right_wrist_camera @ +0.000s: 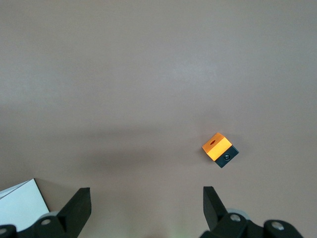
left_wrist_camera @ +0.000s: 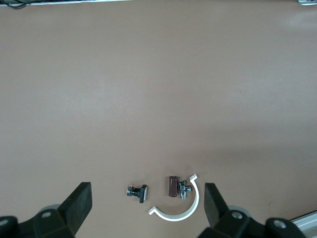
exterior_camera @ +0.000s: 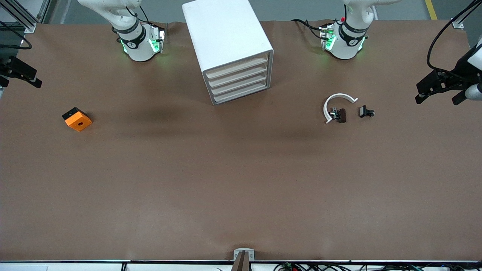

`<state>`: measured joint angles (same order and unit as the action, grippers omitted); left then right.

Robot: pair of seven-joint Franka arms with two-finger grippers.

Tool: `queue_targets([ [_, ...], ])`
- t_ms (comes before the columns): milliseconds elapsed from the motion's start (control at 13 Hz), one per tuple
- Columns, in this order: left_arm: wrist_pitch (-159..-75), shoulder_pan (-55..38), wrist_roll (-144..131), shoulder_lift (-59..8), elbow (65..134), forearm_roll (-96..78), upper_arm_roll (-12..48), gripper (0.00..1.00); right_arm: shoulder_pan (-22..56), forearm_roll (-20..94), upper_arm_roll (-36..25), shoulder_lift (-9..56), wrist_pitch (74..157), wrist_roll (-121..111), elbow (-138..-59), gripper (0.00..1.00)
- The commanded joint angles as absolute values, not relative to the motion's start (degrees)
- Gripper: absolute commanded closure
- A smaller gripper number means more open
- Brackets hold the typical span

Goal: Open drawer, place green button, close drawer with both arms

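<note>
Brown table holds closed drawers and the button. Both grippers, left and right, hang empty, fingers spread.

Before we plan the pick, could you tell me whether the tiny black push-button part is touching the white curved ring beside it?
Apart. The front view shows bare brown table between the button and the white curved ring; the left wrist view shows the same gap.

Even bright overhead light; soft faint shadows on table; sharp.

I can read no text, label, brand, number or sign on anything in my three views.
</note>
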<state>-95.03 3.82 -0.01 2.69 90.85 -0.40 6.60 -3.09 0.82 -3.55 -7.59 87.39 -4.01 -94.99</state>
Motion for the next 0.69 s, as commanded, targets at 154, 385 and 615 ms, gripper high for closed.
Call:
queue_targets([
  [154, -93.9, 4.0, 0.8, 3.2, 90.4, -0.1, 6.9, 0.0, -2.7, 0.7, -3.3, -8.7, 87.6, -3.3, -95.1, 0.0],
  [385, -93.9, 4.0, 0.9, 2.9, 90.4, 0.1, 6.8, 0.0, -1.6, 0.6, -3.2, -8.6, 87.7, -3.3, -95.0, 0.0],
  [615, -93.9, 4.0, 0.9, 2.8, 90.4, 0.1, 6.8, 0.0, -1.5, 0.6, -3.2, -8.6, 87.5, -3.3, -95.0, 0.0],
])
